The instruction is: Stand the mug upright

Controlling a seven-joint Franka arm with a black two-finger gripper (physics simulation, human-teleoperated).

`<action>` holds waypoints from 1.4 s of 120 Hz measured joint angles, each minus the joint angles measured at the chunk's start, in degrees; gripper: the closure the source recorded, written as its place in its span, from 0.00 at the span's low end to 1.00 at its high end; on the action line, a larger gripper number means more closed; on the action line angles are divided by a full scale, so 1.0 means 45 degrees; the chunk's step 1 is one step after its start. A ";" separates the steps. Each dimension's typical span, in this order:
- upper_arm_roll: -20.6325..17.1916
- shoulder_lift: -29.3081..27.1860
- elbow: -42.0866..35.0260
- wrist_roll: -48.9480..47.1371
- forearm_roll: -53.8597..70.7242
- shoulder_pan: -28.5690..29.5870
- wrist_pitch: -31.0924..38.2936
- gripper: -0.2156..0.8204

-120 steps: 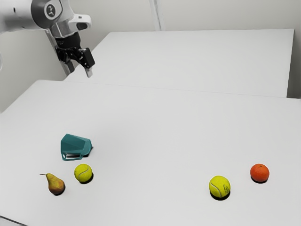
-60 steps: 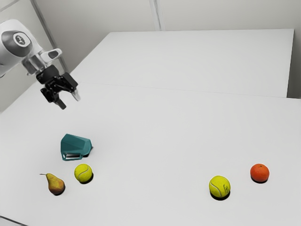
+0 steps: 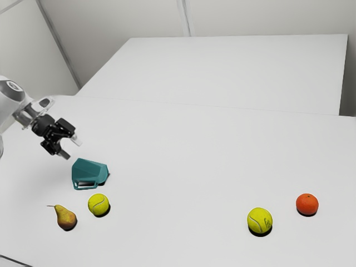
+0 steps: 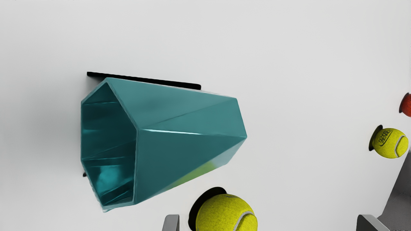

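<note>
Gripper (image 3: 71,148) was wide open, nothing held – hung above the table (image 3: 183,167), near the mug (image 3: 89,171). Mug lay on its side, not upright – mouth toward the exterior view's left, near one tennis ball (image 3: 98,204) and the pear (image 3: 65,218).

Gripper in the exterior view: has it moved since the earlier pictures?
Yes. Judged against the mug, which has stayed put, the gripper has come down, toward the exterior view's left, and nearer the mug.
</note>
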 joint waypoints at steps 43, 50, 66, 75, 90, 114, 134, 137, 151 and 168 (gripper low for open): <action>-0.0094 0.1620 0.0098 0.2216 -0.1010 0.0878 -0.0013 0.21; -0.0089 0.1689 0.0111 0.2481 -0.1150 0.0890 0.0012 0.21; -0.0083 0.1891 0.0153 0.2994 -0.1525 0.0930 0.0157 0.21; -0.0083 0.2070 0.0171 0.3236 -0.1706 0.0921 0.0255 0.21; -0.0091 0.2267 0.0153 0.3555 -0.1901 0.0876 0.0409 0.21; -0.0159 0.1901 -0.0592 0.3797 -0.2440 0.0638 0.0516 0.24; -0.0156 0.1555 -0.1036 0.3815 -0.2769 0.0606 0.0491 0.45; -0.0150 0.1450 -0.1113 0.3804 -0.2793 0.0606 0.0485 0.48; -0.0151 0.1230 -0.1252 0.3759 -0.2856 0.0606 0.0442 0.61; -0.0160 0.1088 -0.1285 0.3666 -0.2888 0.0494 0.0324 0.75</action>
